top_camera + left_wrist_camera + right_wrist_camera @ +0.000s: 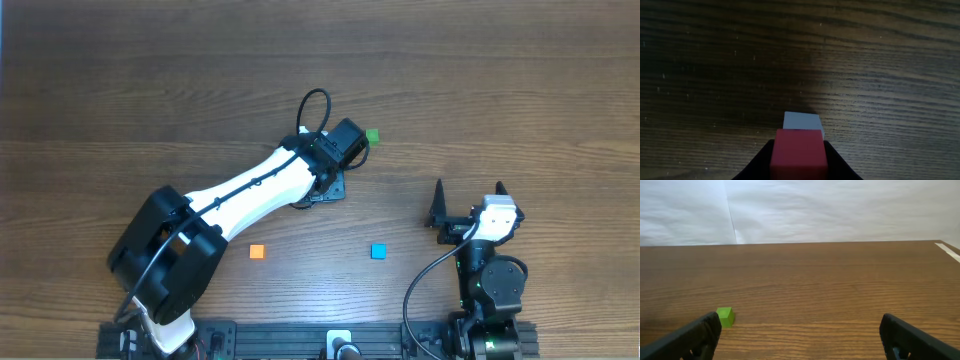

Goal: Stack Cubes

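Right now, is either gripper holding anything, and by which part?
The left gripper holds a red cube by its two opposite sides. The right gripper is open and empty.

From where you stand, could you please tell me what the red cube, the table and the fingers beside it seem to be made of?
The red cube: probably painted wood or plastic; flat, even colour, matte faces, crisp edges. The table: wood or wood-look laminate; dark brown streaked grain with a faint sheen. The fingers: black, matte, likely plastic, though shadow leaves it open.
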### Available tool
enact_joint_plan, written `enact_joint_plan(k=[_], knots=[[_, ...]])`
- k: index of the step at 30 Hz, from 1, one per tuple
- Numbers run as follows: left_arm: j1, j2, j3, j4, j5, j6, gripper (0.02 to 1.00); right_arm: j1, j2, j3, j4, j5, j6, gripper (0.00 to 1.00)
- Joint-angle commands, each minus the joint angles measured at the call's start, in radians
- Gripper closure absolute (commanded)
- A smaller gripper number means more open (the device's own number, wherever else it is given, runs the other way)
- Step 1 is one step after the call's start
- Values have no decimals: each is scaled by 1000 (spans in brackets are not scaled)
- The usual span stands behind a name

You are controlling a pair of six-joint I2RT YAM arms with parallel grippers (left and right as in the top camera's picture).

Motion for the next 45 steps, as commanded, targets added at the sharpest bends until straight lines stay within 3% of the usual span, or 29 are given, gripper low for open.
enact_joint_plan(k=[1,11,26,32,34,39,42,45], knots=[[5,14,-2,3,-11,-3,893,-7,-3,-5,-4,6,5,9],[4,15,-2,3,-7,-3,879,-7,-3,-5,-4,6,5,9],[4,30,-2,11,4,-4,776,-7,-3,-5,-4,6,5,7],[4,30,-2,11,5,-4,579,-7,-3,-5,-4,6,5,7],[4,30,-2,11,8,-4,424,-7,-3,-5,-4,6,5,7],[4,26,-2,27,8,-3,178,-7,-3,-5,-4,6,5,7],[10,-26,-2,37,7,-3,62,-7,-3,-5,-4,6,5,9],[25,-108,-2,36,7,-3,20,-7,-3,-5,-4,6,5,7]])
